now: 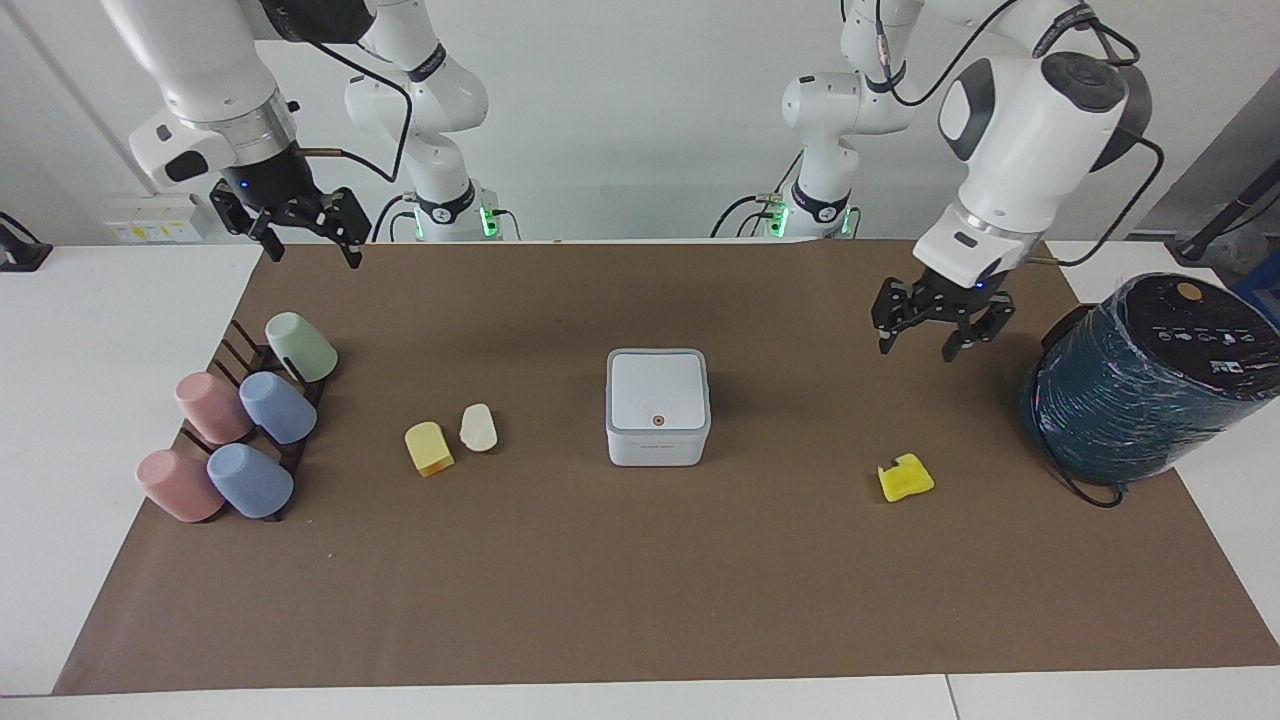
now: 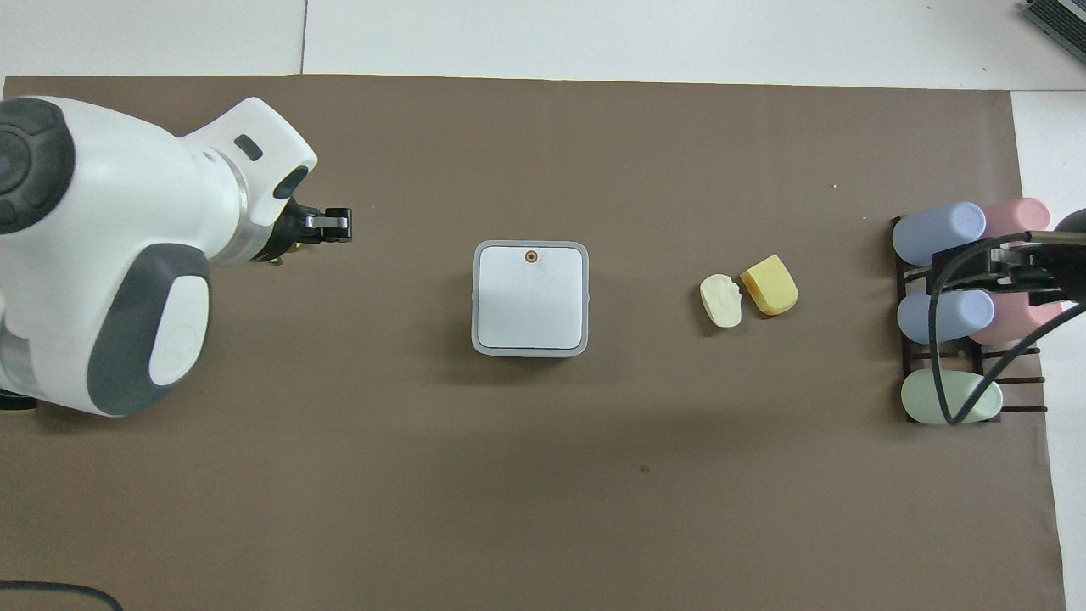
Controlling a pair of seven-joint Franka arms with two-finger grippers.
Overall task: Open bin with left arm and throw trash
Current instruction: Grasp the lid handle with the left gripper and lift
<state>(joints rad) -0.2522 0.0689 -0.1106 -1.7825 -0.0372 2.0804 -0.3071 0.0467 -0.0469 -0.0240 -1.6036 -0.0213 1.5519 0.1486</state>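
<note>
Bin first: the small white square bin [image 1: 658, 406] with rounded corners and a grey-edged lid sits shut in the middle of the brown paper mat [image 1: 640, 600], its tiny orange dot on the lid's edge farthest from the robots.

Nearest the robots, the right gripper [image 1: 306, 243] hangs in the air over the mat's edge at the right arm's end, its forearm coming steeply down from above and its black fingers spread apart around nothing; that arm waits. The left gripper [image 1: 917, 342] hangs over bare mat between the bin and the large dark teal wrapped cylinder [image 1: 1145, 380], the white wrist tilted and pointing down (in the overhead view its bulky forearm hides much of that end). Its fingers point downward and hold nothing; whether they are parted or closed I cannot tell.

Farther out lie the trash pieces: a cream-white oval foam chunk [image 1: 478, 427] just beside a pale yellow foam chunk [image 1: 428, 447] toward the right arm's end, and a bright yellow notched foam chunk [image 1: 905, 477] toward the left arm's end.

Five pastel cups [image 1: 240, 425] rest tilted on a dark rack [image 1: 235, 345].
</note>
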